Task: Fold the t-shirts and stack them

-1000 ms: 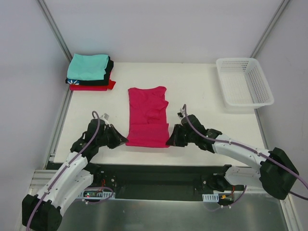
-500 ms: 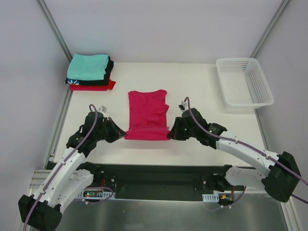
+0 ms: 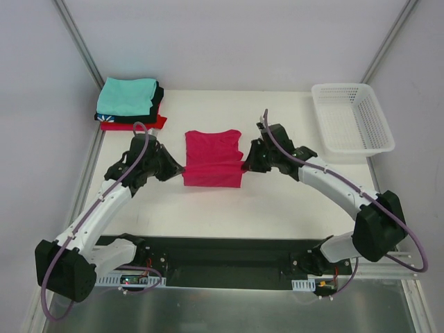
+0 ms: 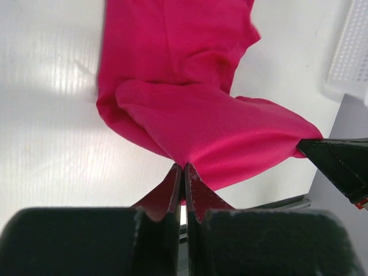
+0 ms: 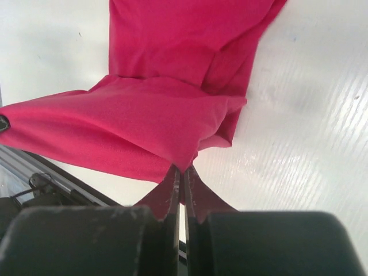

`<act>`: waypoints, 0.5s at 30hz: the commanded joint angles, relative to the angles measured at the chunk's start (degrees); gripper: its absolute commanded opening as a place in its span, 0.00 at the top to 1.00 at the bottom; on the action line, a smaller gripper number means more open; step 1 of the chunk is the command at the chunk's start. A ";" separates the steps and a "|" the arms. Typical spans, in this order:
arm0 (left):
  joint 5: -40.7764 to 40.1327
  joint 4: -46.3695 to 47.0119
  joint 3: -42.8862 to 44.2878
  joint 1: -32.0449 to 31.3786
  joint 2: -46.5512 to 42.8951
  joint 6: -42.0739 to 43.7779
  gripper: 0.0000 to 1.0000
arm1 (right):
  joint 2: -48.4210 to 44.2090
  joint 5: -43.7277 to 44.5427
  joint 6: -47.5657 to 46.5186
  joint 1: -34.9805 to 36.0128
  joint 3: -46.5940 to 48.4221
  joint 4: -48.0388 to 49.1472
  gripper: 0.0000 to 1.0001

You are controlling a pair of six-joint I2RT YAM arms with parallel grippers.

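Crimson-pink t-shirt (image 3: pixel 213 158), mid-desk (image 3: pixel 277 201): its near hem, by the near edge a second ago, is now lifted over the body, so the fold looks about half done. Left pincer (image 3: pixel 182 168) and right pincer (image 3: pixel 243 165) each clench a hem corner. Stack of folded tees (image 3: pixel 128 104) at far left corner, white mesh basket (image 3: pixel 352 116) at far right; neither obstructs.

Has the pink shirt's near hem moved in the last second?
Yes. Pinched by the left gripper and right gripper, the near hem of the pink shirt has moved away from the near edge of the table, toward the far side.
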 commanded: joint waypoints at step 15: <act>-1.06 5.77 16.93 5.76 22.34 6.17 1.00 | 19.46 -6.55 -8.78 -8.25 24.64 -8.32 0.99</act>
